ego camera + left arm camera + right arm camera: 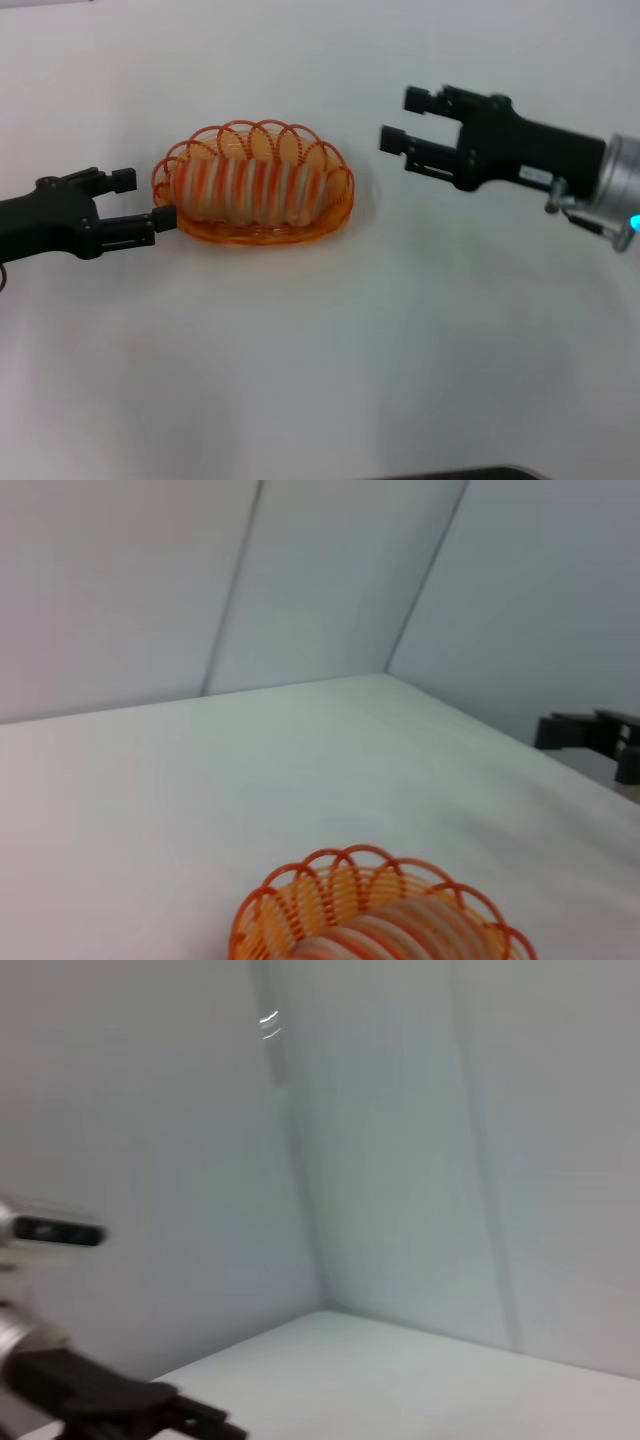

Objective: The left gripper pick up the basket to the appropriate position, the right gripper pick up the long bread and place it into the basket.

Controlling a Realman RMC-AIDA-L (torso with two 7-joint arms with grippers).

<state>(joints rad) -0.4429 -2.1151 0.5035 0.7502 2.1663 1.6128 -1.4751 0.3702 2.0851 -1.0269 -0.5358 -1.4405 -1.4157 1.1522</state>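
Observation:
The orange wire basket (338, 205) sits on the white table, left of centre. The long bread (250, 188), tan with orange-red stripes, lies lengthwise inside it. My left gripper (145, 198) is open at the basket's left end, and its nearer fingertip (163, 217) is at or touching the rim. My right gripper (402, 118) is open and empty, off to the right of the basket and apart from it. The left wrist view shows the basket (290, 910) with the bread (405, 930) in it, and the right gripper (590, 735) farther off.
The white table (330, 350) extends on all sides around the basket. Pale walls stand behind it in both wrist views. The left arm (100, 1400) shows low in the right wrist view. A dark edge (470, 473) lies at the table's front.

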